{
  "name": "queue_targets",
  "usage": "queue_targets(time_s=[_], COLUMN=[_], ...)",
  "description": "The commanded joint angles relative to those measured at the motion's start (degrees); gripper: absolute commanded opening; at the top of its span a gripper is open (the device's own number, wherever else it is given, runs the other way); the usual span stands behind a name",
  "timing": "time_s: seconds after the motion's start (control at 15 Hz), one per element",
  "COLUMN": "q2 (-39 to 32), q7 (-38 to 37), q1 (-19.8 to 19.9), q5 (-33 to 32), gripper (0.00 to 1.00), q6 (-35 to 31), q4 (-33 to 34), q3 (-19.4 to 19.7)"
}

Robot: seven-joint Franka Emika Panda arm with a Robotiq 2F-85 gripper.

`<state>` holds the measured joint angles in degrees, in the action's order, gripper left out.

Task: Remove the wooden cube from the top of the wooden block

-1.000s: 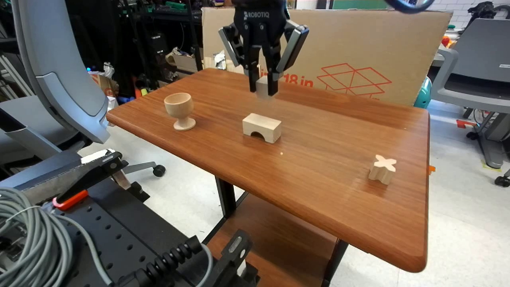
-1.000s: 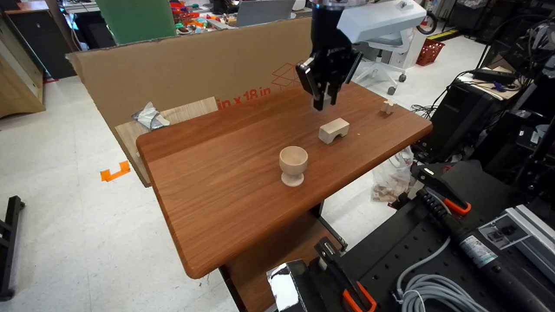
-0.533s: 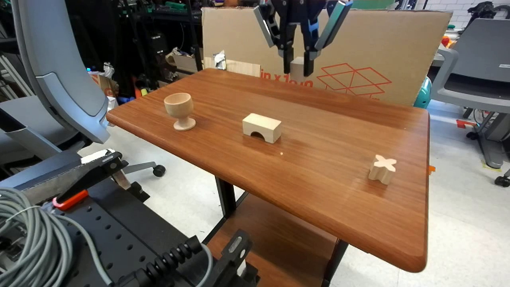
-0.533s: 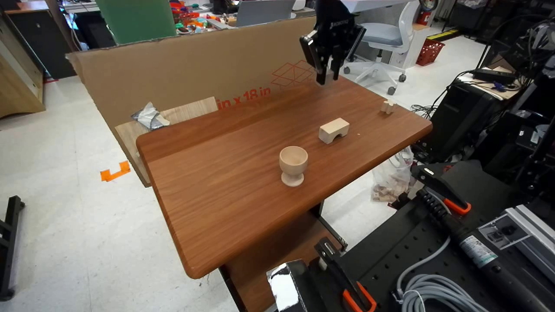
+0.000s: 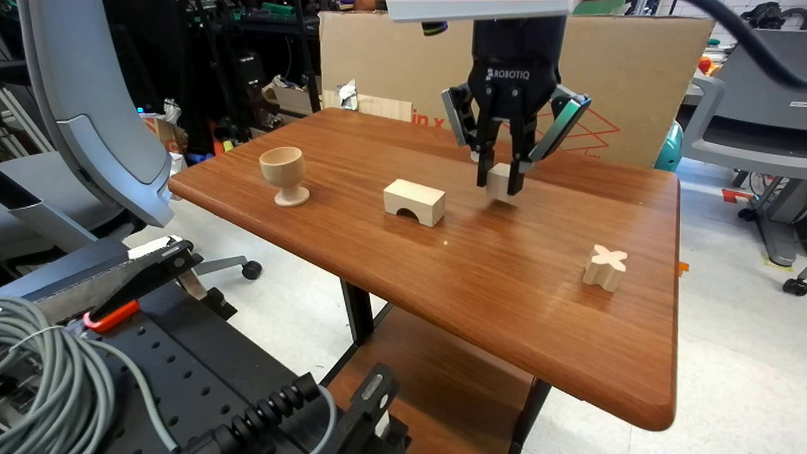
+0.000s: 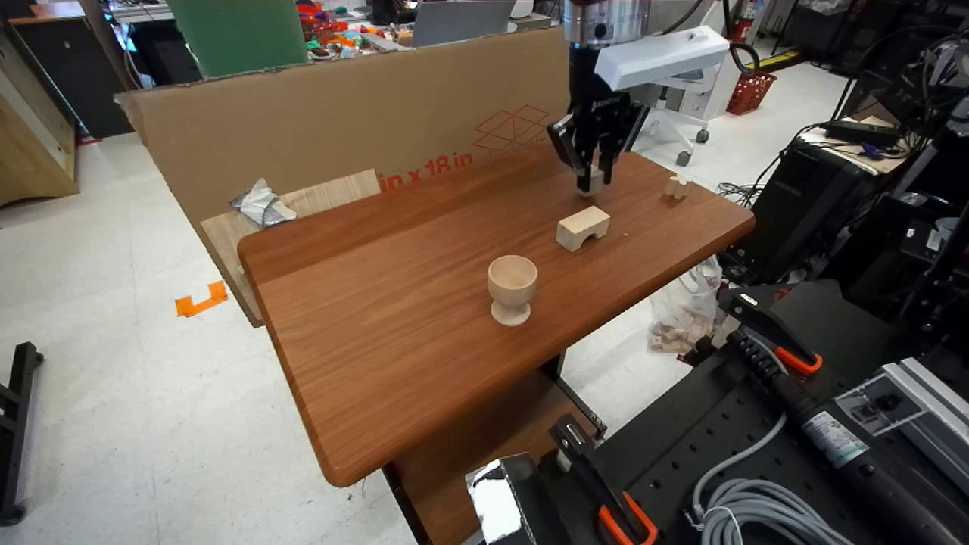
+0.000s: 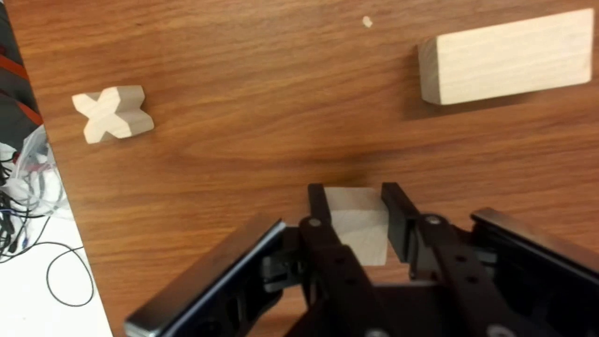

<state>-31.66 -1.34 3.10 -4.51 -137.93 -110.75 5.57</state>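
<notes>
Wooden cube is what you hold: your tool pinches it, and in the wrist view you can see the jaws set against two opposite sides. You have the tool pointing down, with the cube low, close to the desk; whether its underside touches the surface, you cannot tell from these views.

You have it off the wooden block and near it, with a stretch of desk between the two. The block sits with its arch facing down and its whole top in your sight. On the block's other side you find the wooden cup, upright on its foot. Over by an end of the desk, apart from your cube, stands the pale cross-shaped piece, its cross facing up at you in the wrist view. Near the block you may also spot a tiny pale speck on the desk. Along a long edge of the desk, in both exterior views, you see a brown cardboard panel with red print.
</notes>
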Motion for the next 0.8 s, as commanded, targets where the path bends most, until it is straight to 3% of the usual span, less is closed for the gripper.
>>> queue_targets(time_s=[0.0, 0.07, 0.13, 0.2, 0.6, 0.73], q2=[-4.7, -4.8, -4.7, -4.5, 4.0, 9.0], q7=[-1.3, -1.4, -1.6, -1.3, 1.6, 2.0], q1=[-0.1, -0.1, -0.2, -0.2, -0.3, -0.4], q5=[0.3, 0.4, 0.4, 0.6, 2.7, 4.5], gripper=[0.08, 0.08, 0.58, 0.59, 1.00, 1.00], q6=[3.6, 4.6, 4.8, 5.5, 5.5, 5.7], q4=[5.4, 6.0, 6.1, 6.3, 0.7, -1.8], q3=[-0.2, -0.3, -0.4, -0.7, -4.6, -6.2])
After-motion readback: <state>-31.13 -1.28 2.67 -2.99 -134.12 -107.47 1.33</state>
